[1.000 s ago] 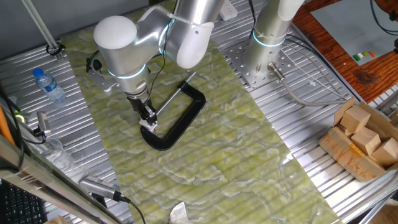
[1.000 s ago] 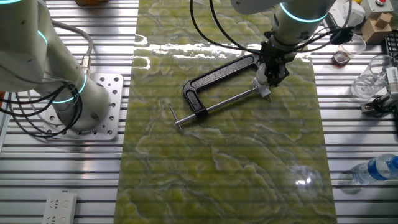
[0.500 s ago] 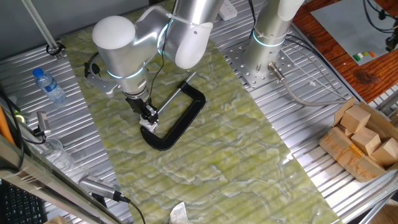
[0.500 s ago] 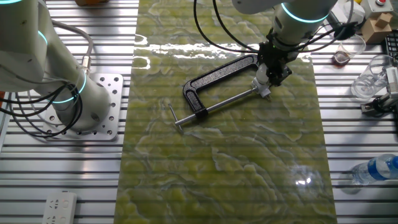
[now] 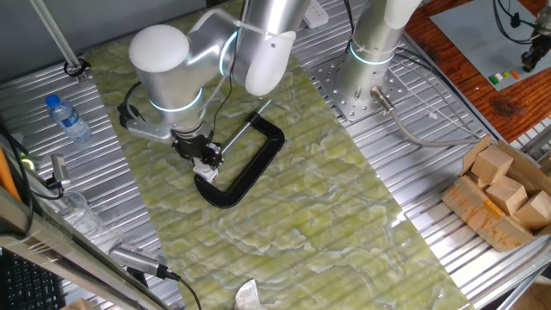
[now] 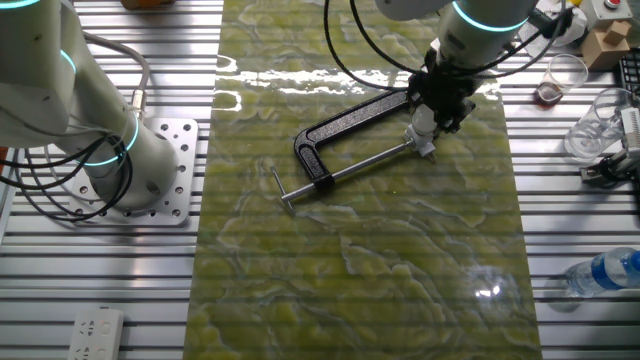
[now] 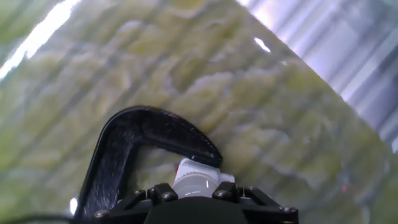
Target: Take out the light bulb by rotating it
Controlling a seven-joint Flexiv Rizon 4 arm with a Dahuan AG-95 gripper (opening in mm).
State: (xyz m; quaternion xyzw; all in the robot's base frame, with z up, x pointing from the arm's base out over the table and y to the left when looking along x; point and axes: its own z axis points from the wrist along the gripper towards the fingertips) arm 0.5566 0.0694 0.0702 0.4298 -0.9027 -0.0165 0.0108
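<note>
I have the end effector [image 6: 428,133] closed round the light bulb [image 7: 197,180], seated at the C-clamp [image 5: 248,169]; unscrewing looks underway, I judge; removal remains.

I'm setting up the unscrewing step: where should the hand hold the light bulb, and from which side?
Probably the light bulb's rounded frosted body, from straight above along its axis. Its base sits in a white socket held by the C-clamp, so only the bulb is free to turn.

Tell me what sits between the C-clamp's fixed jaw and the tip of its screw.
The white lamp socket sits there, seen in the hand view pressed against the black C-clamp jaw. The hand is down on the light bulb in it; both fixed views show the same spot.
</note>
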